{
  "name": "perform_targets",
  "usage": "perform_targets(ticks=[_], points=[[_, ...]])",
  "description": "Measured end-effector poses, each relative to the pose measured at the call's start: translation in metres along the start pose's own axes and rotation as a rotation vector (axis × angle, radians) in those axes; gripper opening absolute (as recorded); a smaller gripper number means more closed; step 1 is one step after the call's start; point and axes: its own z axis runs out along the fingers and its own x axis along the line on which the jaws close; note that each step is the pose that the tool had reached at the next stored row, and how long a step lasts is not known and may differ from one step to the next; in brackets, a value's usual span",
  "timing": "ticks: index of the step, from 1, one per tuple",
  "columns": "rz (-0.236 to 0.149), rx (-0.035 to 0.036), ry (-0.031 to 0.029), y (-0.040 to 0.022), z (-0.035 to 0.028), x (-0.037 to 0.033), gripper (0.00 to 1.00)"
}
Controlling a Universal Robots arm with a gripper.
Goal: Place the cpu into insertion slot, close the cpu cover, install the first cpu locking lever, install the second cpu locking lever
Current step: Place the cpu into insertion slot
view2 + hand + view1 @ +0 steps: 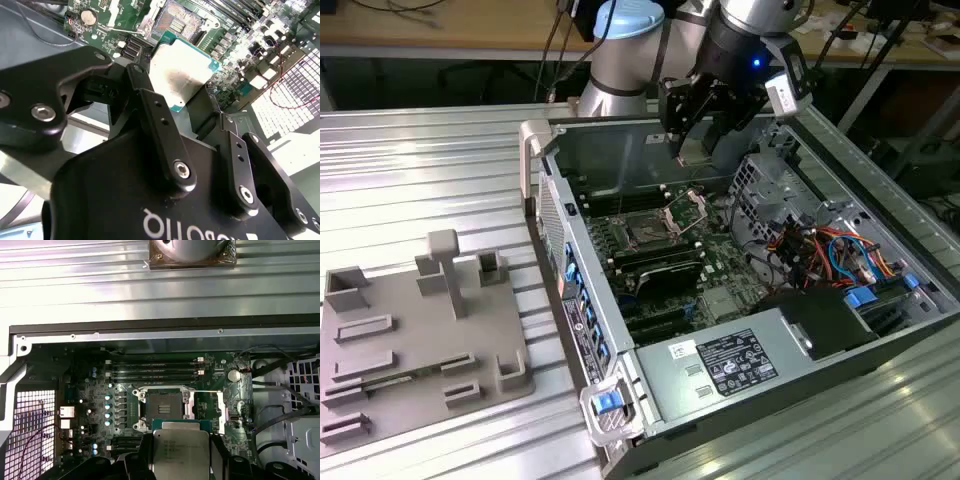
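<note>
Ribbed metal table (420, 170), wooden benches (440, 25) behind, open computer case (650, 140) on it, claw (184, 100) closed on the cpu (180, 452) by two edges, held above the green motherboard (725, 262), apart from the bare insertion slot (162, 407), cpu cover (688, 207) raised

cpu (180, 454) in gripper (680, 152) | apart from insertion slot (163, 407) | cpu cover (687, 207) beside slot

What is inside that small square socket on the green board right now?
Nothing sits in the insertion slot: its dark contact bed shows bare. The cpu is off it, gripped by the end effector, hiding the board beneath the chip.
</note>
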Motion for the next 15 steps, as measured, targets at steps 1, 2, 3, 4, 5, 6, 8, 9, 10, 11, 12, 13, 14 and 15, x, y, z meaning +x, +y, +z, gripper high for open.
perform_targets(ticks=[1, 2, 3, 4, 5, 6, 8, 9, 10, 11, 12, 13, 14, 15], points=[[0.000, 0.0000, 0.0000, 0.0000, 0.0000, 0.0000, 0.55], [0.000, 0.0000, 0.0000, 0.0000, 0.0000, 0.0000, 0.55], [0.000, 0.0000, 0.0000, 0.0000, 0.0000, 0.0000, 0.55], [0.000, 0.0000, 0.0000, 0.0000, 0.0000, 0.0000, 0.55], [0.000, 0.0000, 0.0000, 0.0000, 0.0000, 0.0000, 0.55], [0.001, 0.0000, -0.0001, 0.0000, 0.0000, 0.0000, 0.55], [0.012, -0.0002, -0.0010, 0.0000, 0.0001, 0.0000, 0.55], [0.020, -0.0002, -0.0017, 0.0000, 0.0001, 0.0000, 0.55], [0.028, -0.0003, -0.0024, 0.0000, 0.0002, 0.0001, 0.55], [0.037, -0.0005, -0.0033, -0.0001, 0.0004, 0.0001, 0.55], [0.045, -0.0007, -0.0040, -0.0001, 0.0005, 0.0001, 0.55], [0.062, -0.0011, -0.0055, -0.0001, 0.0008, 0.0002, 0.55], [0.071, -0.0013, -0.0063, -0.0001, 0.0009, 0.0008, 0.55], [0.074, -0.0015, -0.0065, -0.0001, 0.0010, 0.0011, 0.55]])
